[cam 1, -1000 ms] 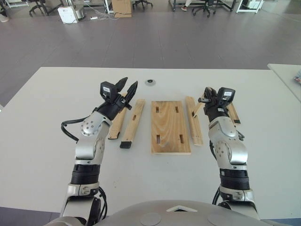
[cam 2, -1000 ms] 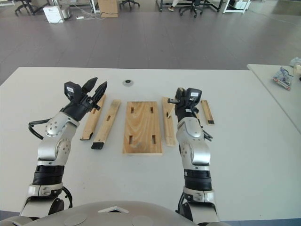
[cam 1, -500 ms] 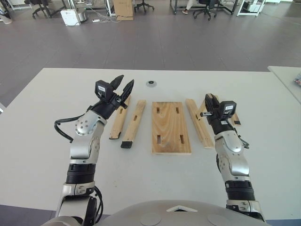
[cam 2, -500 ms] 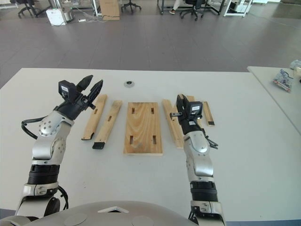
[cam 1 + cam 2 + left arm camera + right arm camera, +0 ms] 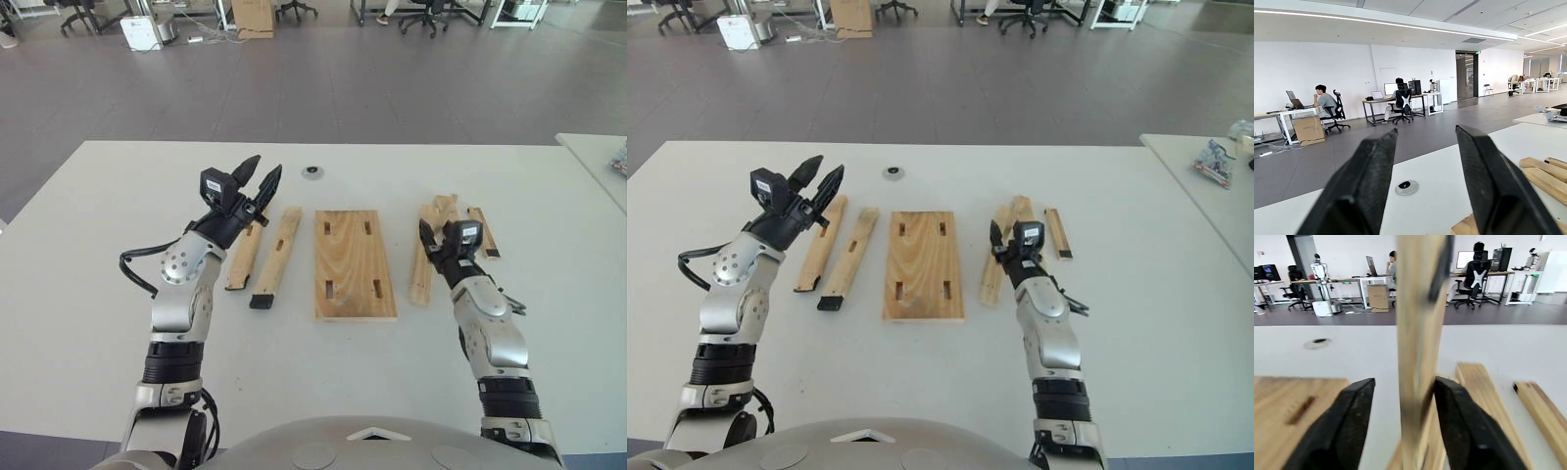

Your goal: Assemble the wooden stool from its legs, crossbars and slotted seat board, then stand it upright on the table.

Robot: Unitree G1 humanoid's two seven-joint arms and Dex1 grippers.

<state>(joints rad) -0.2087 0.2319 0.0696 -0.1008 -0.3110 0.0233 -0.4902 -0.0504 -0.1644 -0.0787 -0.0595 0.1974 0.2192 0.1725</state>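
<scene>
Plainly, only a short crosspiece has been joined to a leg yet: the seat board (image 5: 356, 262) lies flat at the middle of the desk (image 5: 98, 245) with its four slots bare. Two legs (image 5: 277, 250) lie side by side just to its left, and loose pieces (image 5: 480, 233) lie to its right. The right gripper (image 5: 1403, 381) is opening its fingers around that standing crosspiece (image 5: 421, 276) just beside the board's right edge, while the left gripper (image 5: 263, 168) is held above the left legs' far ends with fingers spread wide and nothing between them. Every other joint, and the standing upright, is judged still to be done.
</scene>
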